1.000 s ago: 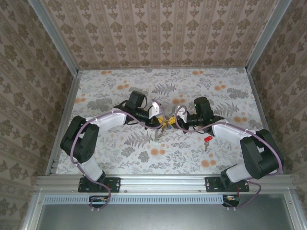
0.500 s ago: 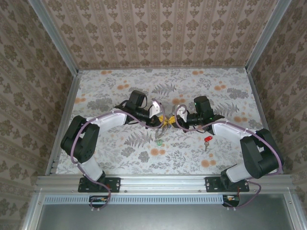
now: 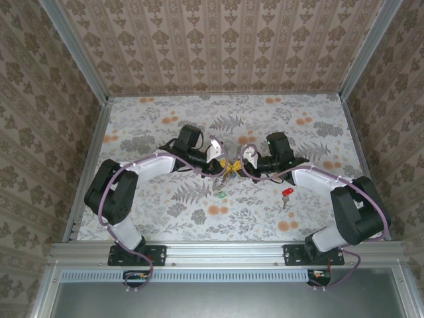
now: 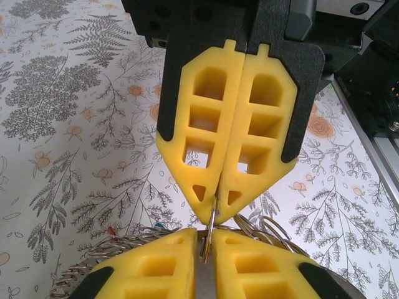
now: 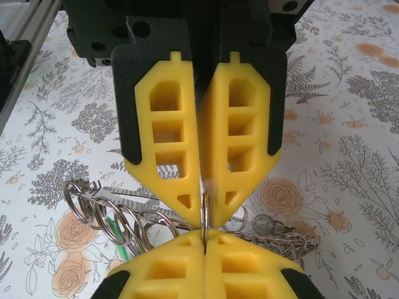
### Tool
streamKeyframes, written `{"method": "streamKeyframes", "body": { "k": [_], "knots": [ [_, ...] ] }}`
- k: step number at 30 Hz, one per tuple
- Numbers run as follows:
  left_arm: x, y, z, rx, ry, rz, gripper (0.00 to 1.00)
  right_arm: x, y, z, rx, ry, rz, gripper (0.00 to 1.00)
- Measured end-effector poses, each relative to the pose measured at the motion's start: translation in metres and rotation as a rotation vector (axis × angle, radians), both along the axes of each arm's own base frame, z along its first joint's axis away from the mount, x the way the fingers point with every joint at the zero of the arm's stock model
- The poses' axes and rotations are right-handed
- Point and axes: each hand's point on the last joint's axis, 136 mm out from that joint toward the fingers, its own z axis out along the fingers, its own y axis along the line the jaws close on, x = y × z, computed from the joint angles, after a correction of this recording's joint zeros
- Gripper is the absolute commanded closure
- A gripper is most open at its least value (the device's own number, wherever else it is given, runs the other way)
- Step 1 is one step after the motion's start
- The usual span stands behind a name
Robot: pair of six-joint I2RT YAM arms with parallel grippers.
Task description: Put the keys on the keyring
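- Threading step, as I judge it: the left gripper (image 4: 218, 200), its yellow two-finger jaws pressed narrow, pinches a thin wire loop of the pale silvery, coiled metal keyring (image 5: 93, 205).
- The right gripper (image 5: 203, 198), likewise squeezed tight, nips the same loop, tip to tip with the left, over the middle of the floral-patterned table (image 3: 165, 126).
- The keyring hangs between the two grippers, and its coils trail to either side just above the table.
- Next move, in my judgement: hold one loop steady or prise it apart while one gripper lets go to fetch a key. The wire is thin and could slip free.
- Count: two grippers, and one keyring of several loops.
- Keys countable from above: two.
- One small red-headed metal key (image 3: 287, 193) lies on the table near the right arm, well apart from the keyring.
- One small green-headed key (image 3: 220, 195) sits just below the grippers. Whether it is on the ring I cannot tell.
- Tiny red and blue specks beside the coils in the left wrist view are too small to name.
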Motion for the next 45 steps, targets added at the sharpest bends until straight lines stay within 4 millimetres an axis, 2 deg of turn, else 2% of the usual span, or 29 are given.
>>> {"method": "streamKeyframes", "body": {
  "k": [5,8,11,13,15,18,23,27,32,34,37,42,45],
  "knots": [
    [0.001,0.000,0.000,0.000,-0.002,0.000,0.89,0.000,0.001,0.000,-0.010,0.011,0.001,1.00],
    [0.000,0.000,0.000,0.007,0.006,0.002,1.00,0.000,0.002,0.000,-0.028,0.020,0.000,1.00],
    [0.000,0.001,-0.001,0.014,0.002,0.000,1.00,0.000,0.002,-0.002,-0.037,0.020,-0.001,0.99],
    [0.000,0.001,-0.002,0.017,0.004,0.001,1.00,-0.001,0.002,-0.002,-0.041,0.021,-0.001,0.94],
    [0.001,0.001,-0.003,0.022,-0.002,0.007,1.00,0.000,0.001,-0.003,-0.047,0.021,-0.009,0.82],
    [0.001,0.000,-0.007,0.026,-0.033,0.019,1.00,0.003,0.000,-0.001,-0.050,0.018,-0.036,0.71],
    [0.001,0.004,-0.008,0.039,-0.107,0.063,1.00,-0.005,-0.012,0.021,-0.018,-0.017,-0.118,0.67],
    [0.005,0.009,0.004,0.030,-0.178,0.104,1.00,0.000,-0.037,0.035,0.003,-0.015,-0.334,0.63],
    [0.006,0.011,0.012,0.030,-0.251,0.130,1.00,0.023,-0.092,0.035,0.016,0.137,-0.789,0.64],
    [0.003,0.011,0.012,0.034,-0.269,0.132,1.00,0.024,-0.119,0.024,0.009,0.246,-0.974,0.63],
    [0.001,0.010,0.010,0.041,-0.282,0.130,1.00,0.017,-0.148,0.005,-0.012,0.397,-1.180,0.62],
    [0.001,0.009,0.007,0.045,-0.298,0.137,1.00,-0.005,-0.177,-0.025,-0.076,0.598,-1.395,0.58],
    [0.000,0.008,0.005,0.031,-0.310,0.143,1.00,-0.019,-0.184,-0.040,-0.109,0.693,-1.461,0.57]
  ]
}}
